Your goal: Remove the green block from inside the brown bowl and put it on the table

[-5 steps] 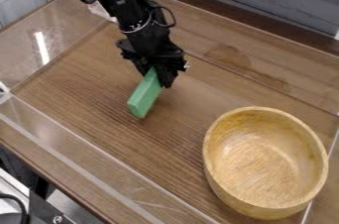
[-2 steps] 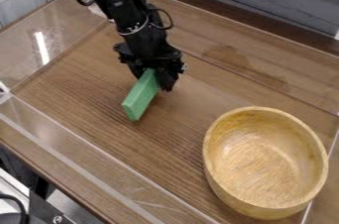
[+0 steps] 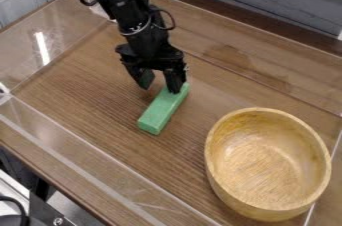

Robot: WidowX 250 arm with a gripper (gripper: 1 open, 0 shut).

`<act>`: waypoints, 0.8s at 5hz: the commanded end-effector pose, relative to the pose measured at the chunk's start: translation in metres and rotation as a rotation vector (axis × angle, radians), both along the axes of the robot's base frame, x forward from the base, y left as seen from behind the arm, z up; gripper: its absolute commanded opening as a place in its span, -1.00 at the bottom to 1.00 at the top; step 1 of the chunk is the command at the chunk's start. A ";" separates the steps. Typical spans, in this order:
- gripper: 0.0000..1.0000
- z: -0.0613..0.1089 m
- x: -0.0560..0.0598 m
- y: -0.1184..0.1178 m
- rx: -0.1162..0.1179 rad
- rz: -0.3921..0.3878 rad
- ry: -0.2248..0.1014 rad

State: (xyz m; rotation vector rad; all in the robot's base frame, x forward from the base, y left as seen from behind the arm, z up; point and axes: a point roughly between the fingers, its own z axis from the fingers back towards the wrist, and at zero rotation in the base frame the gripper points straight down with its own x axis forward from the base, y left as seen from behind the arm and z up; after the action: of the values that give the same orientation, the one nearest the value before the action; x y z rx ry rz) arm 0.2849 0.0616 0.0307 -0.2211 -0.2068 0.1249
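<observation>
Wood-grain worktop [image 3: 80, 100] carries the green block [image 3: 162, 111], lying flat, left of and apart from the brown bowl [image 3: 267, 162]. Just above its far end hangs the claw [image 3: 156, 77], fingers spread, gripping nothing.

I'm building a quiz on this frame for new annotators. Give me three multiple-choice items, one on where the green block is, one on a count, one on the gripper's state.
1. Where is the green block?
A. inside the brown bowl
B. flat on the table
C. lifted in the air

2. How many blocks show?
A. one
B. two
C. three

3. How does the gripper stand?
A. shut on the block
B. open above the block's far end
C. open over the bowl

Answers:
1 B, the block lies on the table, left of the brown bowl, whose inside is bare.
2 A, only one green bar shows.
3 B, the fingers are spread with nothing between them.
</observation>
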 end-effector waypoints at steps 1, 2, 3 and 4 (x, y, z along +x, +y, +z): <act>1.00 0.009 0.011 0.004 0.019 0.001 -0.044; -1.00 0.006 0.012 0.003 0.016 0.004 -0.035; -1.00 0.005 0.011 0.003 0.013 0.006 -0.021; -1.00 0.005 0.011 0.003 0.011 0.007 -0.007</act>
State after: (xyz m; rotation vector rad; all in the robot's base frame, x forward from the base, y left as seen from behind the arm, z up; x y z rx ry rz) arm 0.2931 0.0625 0.0309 -0.2215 -0.1966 0.1366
